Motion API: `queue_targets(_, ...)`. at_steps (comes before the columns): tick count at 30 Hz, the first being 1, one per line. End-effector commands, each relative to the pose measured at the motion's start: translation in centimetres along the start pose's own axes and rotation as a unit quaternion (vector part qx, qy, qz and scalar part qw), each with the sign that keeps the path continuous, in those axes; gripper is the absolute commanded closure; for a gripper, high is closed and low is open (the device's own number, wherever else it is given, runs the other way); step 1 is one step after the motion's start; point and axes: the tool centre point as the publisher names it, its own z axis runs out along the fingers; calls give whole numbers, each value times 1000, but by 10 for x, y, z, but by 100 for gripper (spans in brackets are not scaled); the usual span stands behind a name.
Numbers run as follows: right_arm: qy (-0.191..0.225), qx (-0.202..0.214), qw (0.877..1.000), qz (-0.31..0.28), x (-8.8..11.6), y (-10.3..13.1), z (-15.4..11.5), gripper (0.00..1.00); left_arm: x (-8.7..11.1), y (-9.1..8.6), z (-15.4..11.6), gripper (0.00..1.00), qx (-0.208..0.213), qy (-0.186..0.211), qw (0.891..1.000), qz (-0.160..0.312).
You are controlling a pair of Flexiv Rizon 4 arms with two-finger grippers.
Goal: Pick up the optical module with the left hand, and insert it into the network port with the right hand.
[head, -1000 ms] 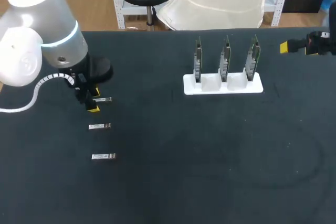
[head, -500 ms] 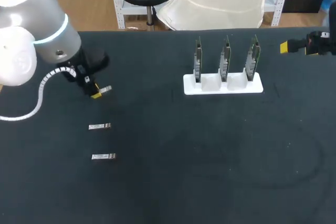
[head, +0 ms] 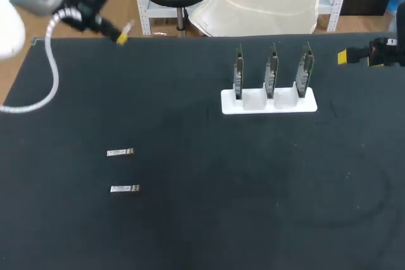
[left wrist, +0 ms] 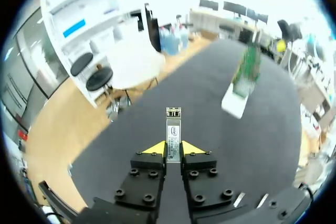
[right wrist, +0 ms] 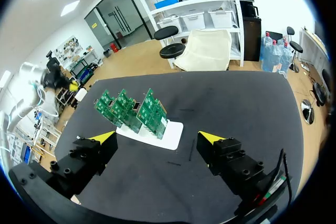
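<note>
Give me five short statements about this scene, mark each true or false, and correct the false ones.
1. The left gripper is shut on an optical module. True.
2. Three modules lie on the table. False: only two loose modules lie there.
3. The right gripper is open and holds nothing. True.
4. The white holder carries four circuit boards. False: three circuit boards stand upright in it.
5. The held module is already plugged into a board. False: the left gripper holds it over the table's far left corner, well apart from the holder.
</note>
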Motion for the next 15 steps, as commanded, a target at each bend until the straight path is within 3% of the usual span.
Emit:
queue_targets(1, -1, 2, 1000, 0, 0, 1, 0, 0, -40, -18, -37, 100, 13, -213, 976, -33)
queue_targets(7, -1, 2, 1000, 0, 0, 1, 0, 0, -79, -59, -56, 100, 80, -309, 948, 2)
queue_targets(12, -1, 2, 1000, 0, 0, 1, 0, 0, -99, -86, -56, 100, 126, -348, 929, 4)
queue_targets(15, -1, 2, 1000, 0, 0, 1, 0, 0, -111, -103, -55, 100, 175, -372, 912, -5)
